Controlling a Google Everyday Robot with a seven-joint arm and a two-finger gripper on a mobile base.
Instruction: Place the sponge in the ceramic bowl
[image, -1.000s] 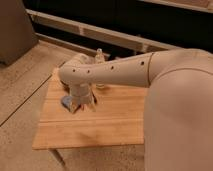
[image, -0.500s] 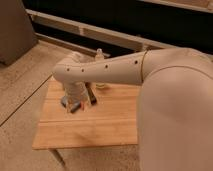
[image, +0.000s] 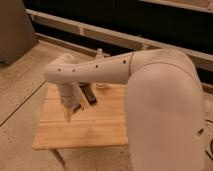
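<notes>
Table (image: 100, 130): one, wooden slats, on speckled floor (image: 20, 115). Near half bare wood.

Tool (image: 70, 111): hangs over the left part of the table, below the bent wrist of the white arm (image: 105, 70), which reaches in from the right. Pointed down, tilted slightly to the left. How far open: cannot tell.

Sponge (image: 68, 115): cannot make it out. The yellowish patch at the tool's lower tip is a finger of the gripper, well above the table top. Whether the sponge is gripped or touched at all: cannot tell.

Bowl (image: 90, 96): cannot make it out. The dark thing just right of the tool is a long, narrow object.

Bottle (image: 100, 54): one, small, clear, upright at the far side of the table beyond the dark object. The arm crosses in front of its middle. Contents: cannot tell.
</notes>
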